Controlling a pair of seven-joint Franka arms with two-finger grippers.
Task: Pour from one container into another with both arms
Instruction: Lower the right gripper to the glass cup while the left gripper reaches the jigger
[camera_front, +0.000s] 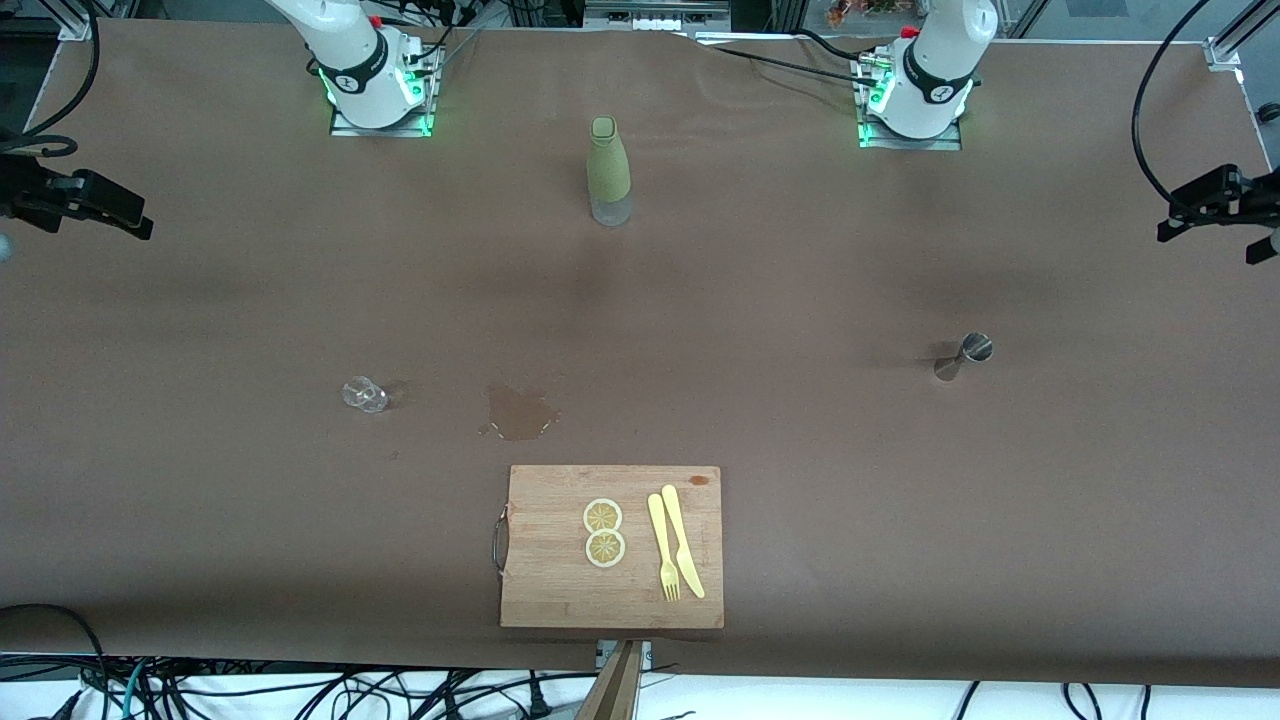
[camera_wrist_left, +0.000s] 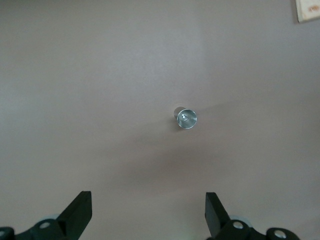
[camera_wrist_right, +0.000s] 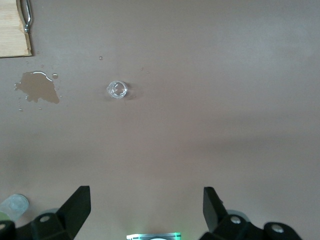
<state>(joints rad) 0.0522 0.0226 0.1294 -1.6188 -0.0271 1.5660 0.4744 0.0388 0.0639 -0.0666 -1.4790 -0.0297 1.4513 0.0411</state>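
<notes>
Two arms show only their white bases along the top of the front view, and the claws appear only at its side edges; each wrist view supplies what that view lacks. The left claw (camera_wrist_left: 148, 212) hangs over bare brown tabletop (camera_front: 800, 300) with its black fingers (camera_wrist_left: 77, 212) spread wide and nothing between them; the steel jigger (camera_wrist_left: 185, 118) stands upright below it, seen from above as a shiny round mouth. The right claw (camera_wrist_right: 147, 210) is likewise spread apart and empty, high over the tabletop, with the small clear glass (camera_wrist_right: 117, 90) below and a wet puddle (camera_wrist_right: 38, 87) near that glass; a corner of the wooden cutting board (camera_wrist_right: 12, 30) with its metal handle shows at the frame's edge.

Only the front view gives the layout: the jigger (camera_front: 964, 356) sits toward the left arm's end of the tabletop; the glass (camera_front: 365, 394) sits toward the right arm's end, well apart from the jigger; the puddle (camera_front: 520, 413) lies between them, closer to the glass; the olive-green bottle (camera_front: 608, 171) stands upright between the two bases, farther from the front camera than everything else. The cutting board (camera_front: 560, 590) lies nearest the front camera, carrying two lemon slices (camera_front: 603, 532), a yellow fork (camera_front: 663, 548) and a yellow knife (camera_front: 682, 540) side by side.
</notes>
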